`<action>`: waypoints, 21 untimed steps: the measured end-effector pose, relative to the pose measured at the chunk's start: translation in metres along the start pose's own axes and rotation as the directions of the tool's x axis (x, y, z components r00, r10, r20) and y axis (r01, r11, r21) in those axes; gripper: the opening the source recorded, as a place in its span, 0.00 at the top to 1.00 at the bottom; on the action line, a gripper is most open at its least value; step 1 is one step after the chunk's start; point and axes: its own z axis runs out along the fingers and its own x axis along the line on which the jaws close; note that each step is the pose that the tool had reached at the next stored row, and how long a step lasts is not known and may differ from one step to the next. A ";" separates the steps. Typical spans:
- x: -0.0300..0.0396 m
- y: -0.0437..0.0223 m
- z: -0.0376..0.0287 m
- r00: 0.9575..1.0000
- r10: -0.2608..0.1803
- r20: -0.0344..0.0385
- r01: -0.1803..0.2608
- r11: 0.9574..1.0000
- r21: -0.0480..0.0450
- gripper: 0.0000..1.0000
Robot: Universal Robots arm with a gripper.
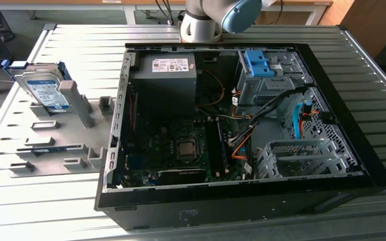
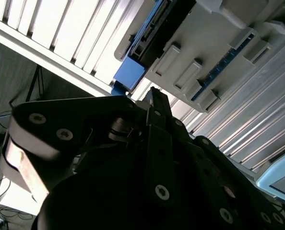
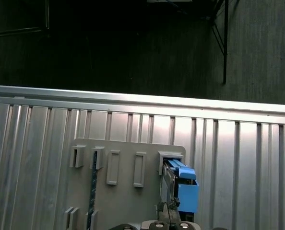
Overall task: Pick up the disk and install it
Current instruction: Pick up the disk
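The disk (image 1: pixel 46 92) — flat silver metal, blue-edged — stands upright.

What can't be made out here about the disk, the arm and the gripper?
- Exterior view: the disk stands in the grey fixture, whose posts hide its lower edge.
- Exterior view: the arm is cut off by the picture's upper edge.
- First wrist view: the disk is edge-on, so its label face is hidden.
- Second wrist view: the gripper has a dark body that covers much of the picture.
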 end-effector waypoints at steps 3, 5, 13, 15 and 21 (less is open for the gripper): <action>-0.0009 -0.0001 0.0002 1.000 0.000 0.000 0.000 1.000 0.000 0.89; -0.0026 -0.0002 0.0006 1.000 0.001 0.000 -0.001 1.000 0.000 0.83; -0.0073 0.0002 0.0065 0.998 0.055 0.003 -0.055 0.998 0.010 0.58; -0.0077 0.0002 0.0086 0.997 0.071 0.003 -0.071 0.997 0.011 0.58; -0.0078 0.0001 0.0111 0.997 0.079 0.005 -0.079 0.997 0.011 0.58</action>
